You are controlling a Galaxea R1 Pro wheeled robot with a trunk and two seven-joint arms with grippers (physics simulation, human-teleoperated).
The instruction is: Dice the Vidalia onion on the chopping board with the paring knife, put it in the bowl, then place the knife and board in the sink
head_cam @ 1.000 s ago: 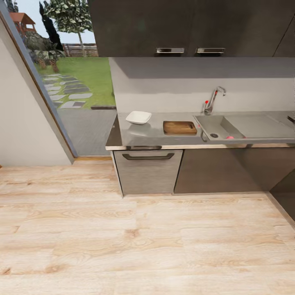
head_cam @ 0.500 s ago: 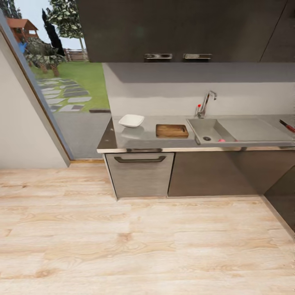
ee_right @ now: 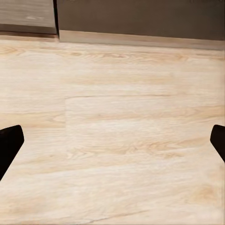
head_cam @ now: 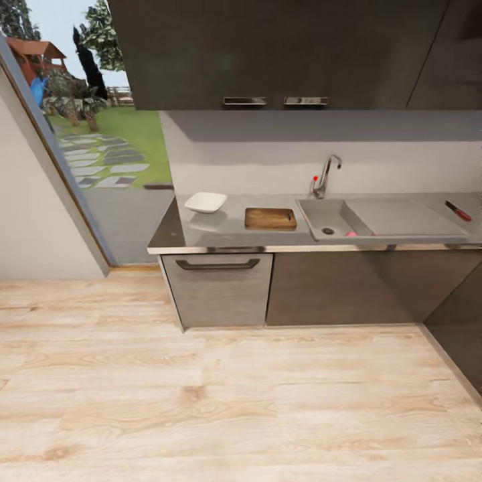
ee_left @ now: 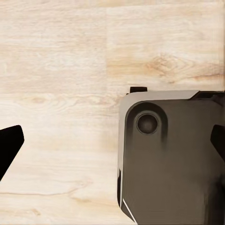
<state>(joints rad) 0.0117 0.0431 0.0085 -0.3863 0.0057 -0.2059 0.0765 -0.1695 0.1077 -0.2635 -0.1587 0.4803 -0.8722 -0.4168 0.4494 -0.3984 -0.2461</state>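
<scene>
Clearly you are on the approach step: nothing is picked up, and both wrist views look down at the wooden floor (ee_right: 117, 140), well short of the counter (head_cam: 201, 234). Your left fingers (ee_left: 9, 145) and right fingers (ee_right: 9, 143) stand spread wide and empty. Ahead of them, from left to right, sit the glossy white bowl (head_cam: 205, 201), the dark brown chopping board (head_cam: 270, 218), and the grey sink (head_cam: 314, 214) holding the Vidalia onion (head_cam: 350, 234), a small pinkish bulb near the drain. Farthest right lies the red-handled paring knife (head_cam: 458, 211). Next, I judge, you must roll closer to the sink before reaching in.
</scene>
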